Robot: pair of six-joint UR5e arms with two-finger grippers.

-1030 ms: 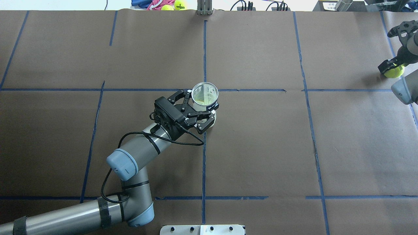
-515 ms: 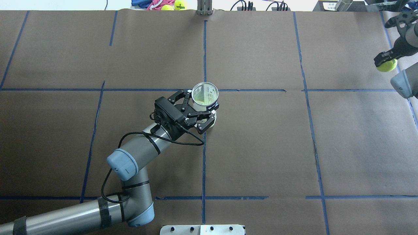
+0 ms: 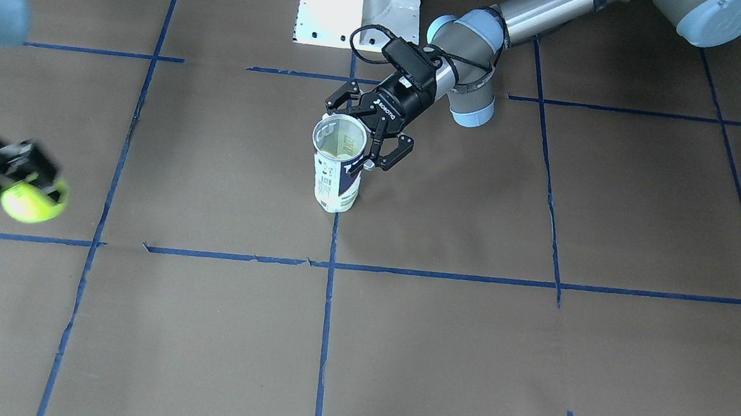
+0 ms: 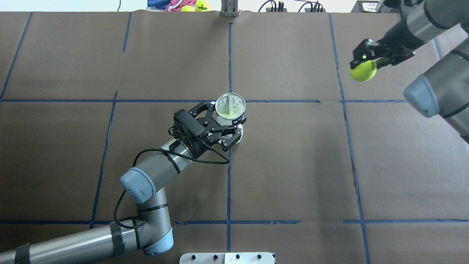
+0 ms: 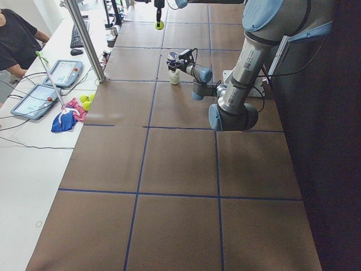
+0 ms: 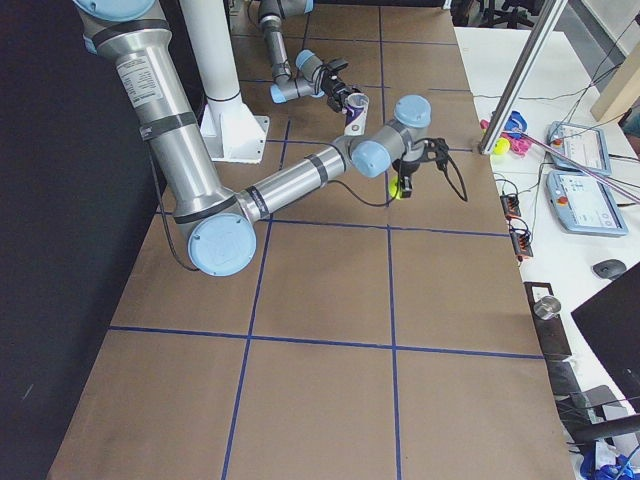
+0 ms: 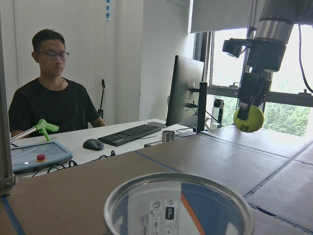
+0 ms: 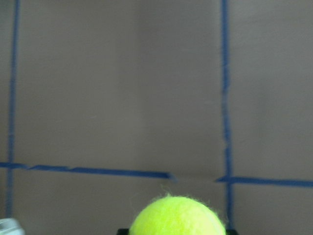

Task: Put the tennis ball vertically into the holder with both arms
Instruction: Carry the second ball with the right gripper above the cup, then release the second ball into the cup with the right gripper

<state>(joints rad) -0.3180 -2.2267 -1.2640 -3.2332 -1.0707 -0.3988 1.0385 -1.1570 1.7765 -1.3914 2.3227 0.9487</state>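
The holder (image 4: 230, 110), a clear can with a white and navy label, stands upright near the table's middle; it also shows in the front view (image 3: 337, 176) and its open rim in the left wrist view (image 7: 178, 203). My left gripper (image 4: 224, 123) is shut on the holder near its top. My right gripper (image 4: 362, 62) is shut on the yellow-green tennis ball (image 4: 362, 70) and holds it in the air, far right of the holder. The ball also shows in the front view (image 3: 28, 203), the left wrist view (image 7: 248, 119) and the right wrist view (image 8: 177, 216).
Two spare tennis balls (image 4: 196, 6) and a pink cloth lie beyond the table's far edge. A metal post (image 4: 229, 8) stands at the far edge's middle. An operator (image 7: 51, 98) sits at a desk beyond it. Blue tape lines grid the brown table (image 4: 293, 165).
My right arm has lifted the tennis ball and carried it left, inward from the table's right edge toward the holder. The left gripper and holder have not moved.
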